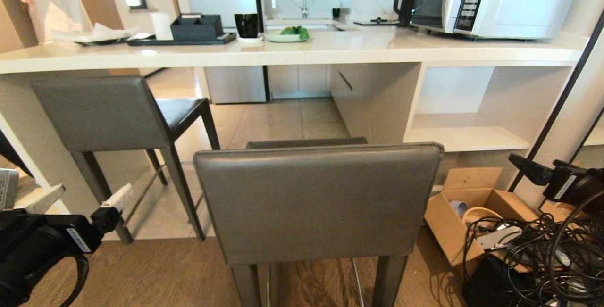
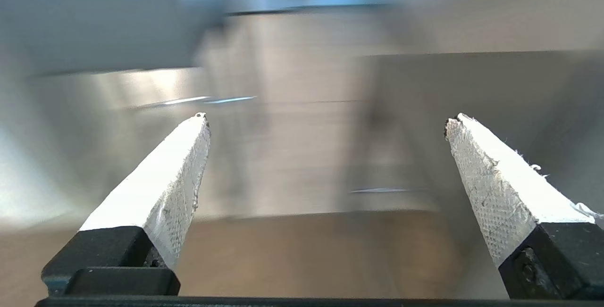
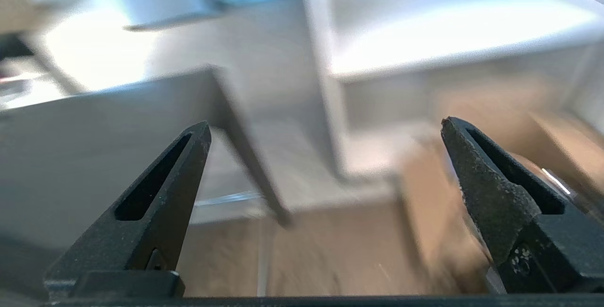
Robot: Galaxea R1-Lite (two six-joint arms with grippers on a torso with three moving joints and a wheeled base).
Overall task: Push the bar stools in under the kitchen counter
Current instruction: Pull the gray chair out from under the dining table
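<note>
Two bar stools in smooth dark grey leather stand before the kitchen counter point(image 1: 302, 50), a long, thick white stone slab whose long axis runs left to right across the head view. We see the nearer stool point(image 1: 318, 201) from behind: its low rectangular backrest is upright and faces us, its seat points toward the counter, and it stands on the wood floor short of the counter's front edge, opposite the middle of the counter. The farther stool point(image 1: 101, 113), toward the counter's left end, is turned slightly, with its square seat already partly beneath the slab; its slim tapered legs and a thin footrest bar show below.

Our left gripper point(image 2: 325, 123) hangs low beside the farther stool, with its white, textured fingers point(image 2: 174, 184) spread wide and holding nothing. Our right gripper point(image 3: 325, 132), to the right of the nearer stool above a cardboard box point(image 1: 465, 217) and tangled cables point(image 1: 542, 255), likewise has its black fingers point(image 3: 160, 203) spread and empty.

On the counter's right end sits a white microwave point(image 1: 500, 0).
</note>
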